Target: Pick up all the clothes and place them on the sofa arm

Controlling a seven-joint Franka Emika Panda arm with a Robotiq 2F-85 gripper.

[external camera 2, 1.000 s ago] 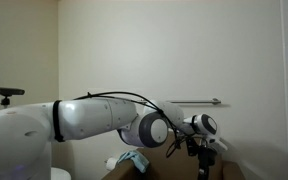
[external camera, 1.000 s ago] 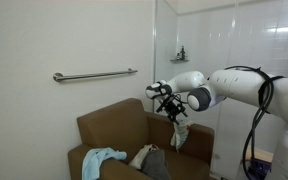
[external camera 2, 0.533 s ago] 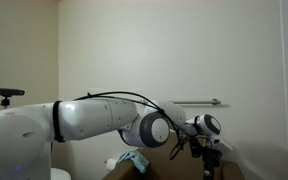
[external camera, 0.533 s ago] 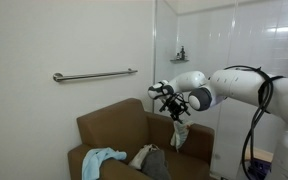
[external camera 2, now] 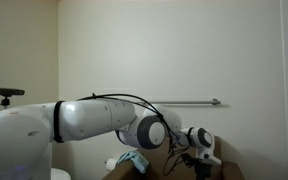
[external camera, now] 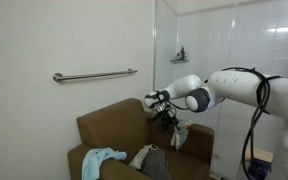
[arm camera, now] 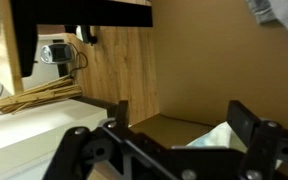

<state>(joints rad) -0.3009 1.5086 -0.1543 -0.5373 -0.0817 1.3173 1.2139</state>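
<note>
Jaws are seen spread wide, nothing held (wrist view). Mint cloth [external camera: 180, 136] is draped on sofa arm [external camera: 199, 133]; blue cloth [external camera: 104, 157] and grey cloth [external camera: 156, 160] are seen on armchair [external camera: 109, 123].

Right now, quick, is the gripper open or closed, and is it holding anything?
Gripper: open, jaws spread wide, nothing held between them in the wrist view.

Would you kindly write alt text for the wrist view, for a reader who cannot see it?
The jaws stand wide open with nothing in them, framing a pale cloth that lies on brown upholstery below. A wood-grain floor shows in the background on the left.
</note>
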